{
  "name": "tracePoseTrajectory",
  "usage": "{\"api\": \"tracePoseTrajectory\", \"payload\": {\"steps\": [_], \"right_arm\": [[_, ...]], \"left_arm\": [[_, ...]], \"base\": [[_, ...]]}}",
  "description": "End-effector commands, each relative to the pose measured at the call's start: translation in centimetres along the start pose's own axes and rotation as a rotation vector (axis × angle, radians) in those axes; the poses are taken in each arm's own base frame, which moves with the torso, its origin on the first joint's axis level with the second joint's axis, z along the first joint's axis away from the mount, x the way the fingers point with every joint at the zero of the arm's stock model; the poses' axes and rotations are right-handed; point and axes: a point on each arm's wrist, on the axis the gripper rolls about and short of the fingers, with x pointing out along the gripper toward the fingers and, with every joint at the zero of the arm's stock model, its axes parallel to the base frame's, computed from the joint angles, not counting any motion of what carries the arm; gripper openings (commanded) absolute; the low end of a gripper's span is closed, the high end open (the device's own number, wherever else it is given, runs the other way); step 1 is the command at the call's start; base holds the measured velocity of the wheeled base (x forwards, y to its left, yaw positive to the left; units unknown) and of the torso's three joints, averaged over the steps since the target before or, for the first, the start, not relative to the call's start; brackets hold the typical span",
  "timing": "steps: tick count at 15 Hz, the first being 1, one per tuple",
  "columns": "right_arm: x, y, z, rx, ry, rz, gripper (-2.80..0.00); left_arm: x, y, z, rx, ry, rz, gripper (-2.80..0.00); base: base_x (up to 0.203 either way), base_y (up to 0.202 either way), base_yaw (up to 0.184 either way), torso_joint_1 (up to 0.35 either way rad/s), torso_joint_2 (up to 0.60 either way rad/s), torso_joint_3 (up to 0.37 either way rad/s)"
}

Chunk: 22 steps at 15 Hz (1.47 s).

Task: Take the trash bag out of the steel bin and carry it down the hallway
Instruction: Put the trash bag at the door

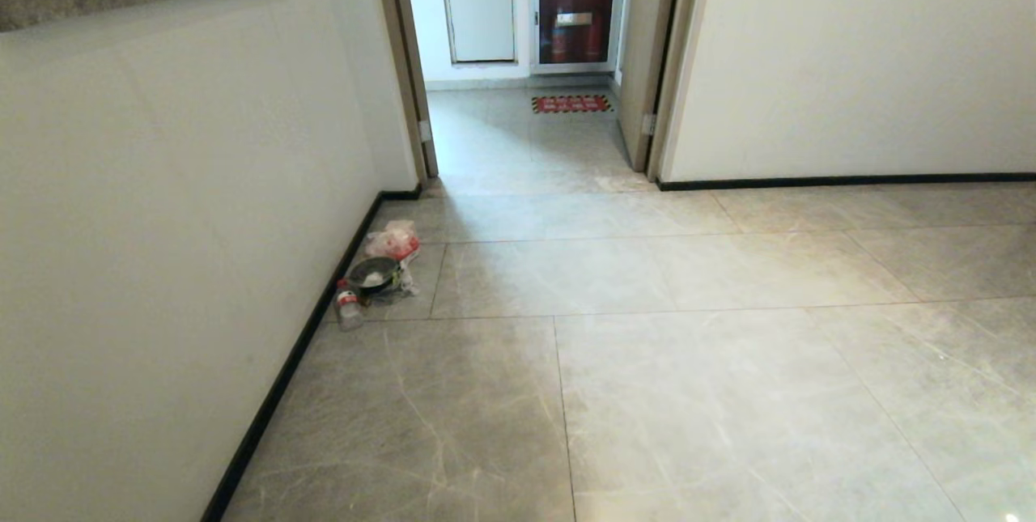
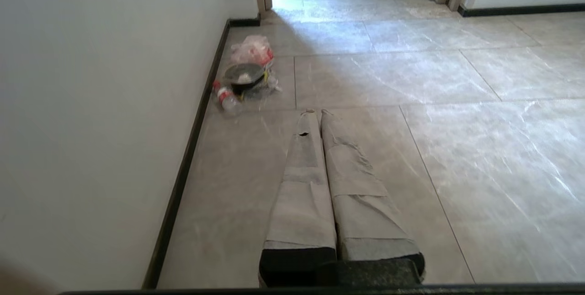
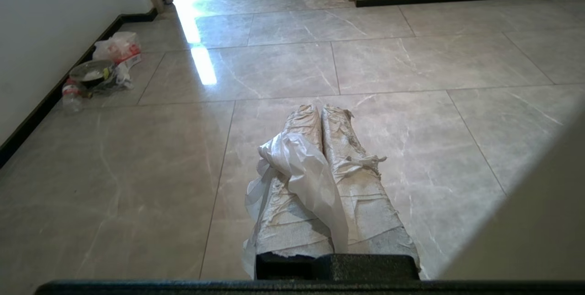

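The trash bag (image 3: 297,167) is pinched in the right end effector (image 3: 320,108): thin white plastic comes out from between the two taped fingers, drapes over one finger (image 3: 283,203) and hangs off its side. Fingers pressed together on the film. Only this bunched top part of the bag shows; no green print visible on it.

Left end effector (image 2: 316,112) holds nothing, taped fingers together, tips meeting, pointing level over the hallway floor (image 1: 688,392).

Ahead of both end effectors and off toward the left wall (image 1: 162,222), well apart from them: a small pile against the black baseboard (image 1: 275,392). It has a clear bag with red contents (image 1: 394,240), a dark round bowl-like item (image 1: 374,272) wrapped in clear plastic, and a small plastic bottle (image 1: 348,307) with a red label nearest the end effectors.

Farther ahead, an open doorway (image 1: 518,125) with brown frame, a red floor mat (image 1: 571,103) beyond it, and a red-panelled cabinet (image 1: 576,12) at the back.
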Motion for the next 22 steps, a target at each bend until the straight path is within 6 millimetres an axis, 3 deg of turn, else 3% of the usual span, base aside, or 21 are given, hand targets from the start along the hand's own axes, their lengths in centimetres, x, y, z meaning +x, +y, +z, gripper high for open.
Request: {"api": "tracePoseTrajectory", "payload": {"steps": [1, 22], "right_arm": [[0.00, 0.00, 0.01, 0.000, -0.001, 0.000, -2.80], [0.00, 0.01, 0.02, -0.003, -0.002, 0.001, -2.80]], "left_arm": [[0.00, 0.00, 0.00, 0.000, 0.000, 0.000, -2.80], [0.00, 0.00, 0.00, -0.003, 0.000, 0.001, -2.80]], "base": [[0.183, 0.000, -0.001, 0.003, 0.01, -0.005], [0.183, 0.000, -0.003, 0.002, 0.00, 0.004]]}}
